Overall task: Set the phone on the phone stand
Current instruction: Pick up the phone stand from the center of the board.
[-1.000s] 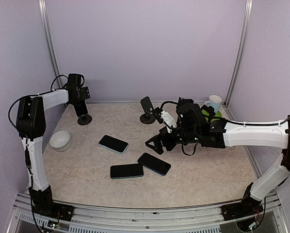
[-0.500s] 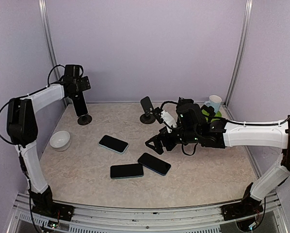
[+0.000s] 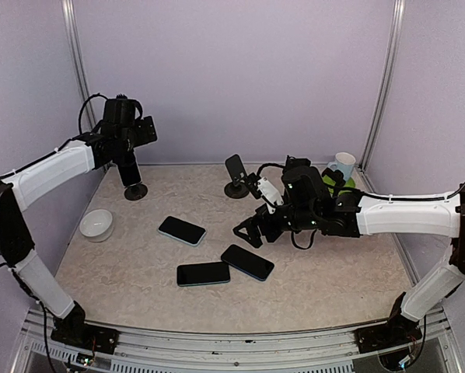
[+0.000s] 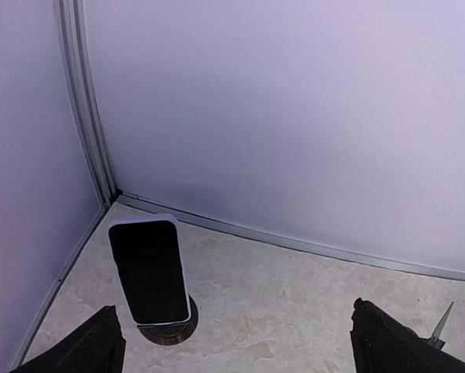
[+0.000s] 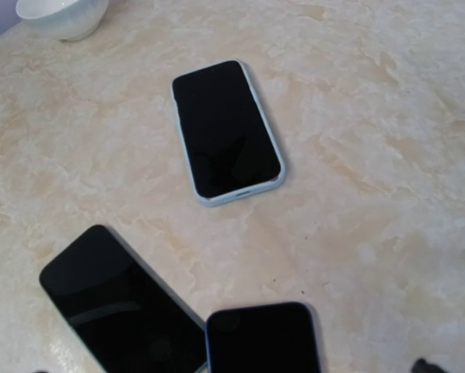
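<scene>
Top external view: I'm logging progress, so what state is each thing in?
Left claw, open, empty.
Right claw, open, empty.
Corner phone, leaning on left stand.
Back stand, empty.
Leftmost flat phone, lying screen up.
Nearest flat phone, lying screen up.
Rightmost flat phone, lying screen up.
Bowl, upright.
Mug, upright.

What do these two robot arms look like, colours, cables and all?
The left arm and right arm are smooth white tubes linked by chunky black joints. Thin black cables loop outside near the wrists. The left gripper and right gripper are black, each with two pointed fingers.
</scene>
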{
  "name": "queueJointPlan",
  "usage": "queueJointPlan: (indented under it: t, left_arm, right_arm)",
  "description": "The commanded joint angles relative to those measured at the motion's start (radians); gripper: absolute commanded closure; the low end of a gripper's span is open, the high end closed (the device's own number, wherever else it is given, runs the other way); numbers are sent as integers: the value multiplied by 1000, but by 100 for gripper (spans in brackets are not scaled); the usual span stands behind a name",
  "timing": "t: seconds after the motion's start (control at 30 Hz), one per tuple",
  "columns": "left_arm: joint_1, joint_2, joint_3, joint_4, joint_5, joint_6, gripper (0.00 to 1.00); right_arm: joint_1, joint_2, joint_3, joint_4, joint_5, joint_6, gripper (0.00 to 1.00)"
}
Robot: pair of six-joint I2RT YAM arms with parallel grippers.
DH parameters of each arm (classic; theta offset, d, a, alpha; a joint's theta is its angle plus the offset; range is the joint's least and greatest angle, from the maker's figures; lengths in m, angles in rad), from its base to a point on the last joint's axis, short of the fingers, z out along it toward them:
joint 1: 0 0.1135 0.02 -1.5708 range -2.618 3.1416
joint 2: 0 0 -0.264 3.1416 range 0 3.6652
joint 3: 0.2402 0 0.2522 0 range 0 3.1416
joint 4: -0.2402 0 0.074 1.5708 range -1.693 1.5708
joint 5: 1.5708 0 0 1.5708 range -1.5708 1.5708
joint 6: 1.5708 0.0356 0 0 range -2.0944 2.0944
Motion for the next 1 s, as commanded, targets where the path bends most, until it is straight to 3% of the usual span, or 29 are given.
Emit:
queueJointPlan:
  t: [0.0, 0.33, 0.73, 0.97]
  left_arm:
    - [-56, -113, -124, 31, -105, -24, 1]
    - [-166, -279, -347, 8, -84, -157, 1]
    - [-269, -412, -562, 89, 7, -160, 1]
    - [-303, -407, -592, 92, 28, -171, 1]
  right_arm:
    - [-19, 1, 6, -7, 4, -7, 0]
    - [-46, -16, -5, -19, -2, -9, 0]
    - [-56, -40, -22, -40, 3, -22, 0]
    - [-71, -14, 6, -90, -9, -72, 0]
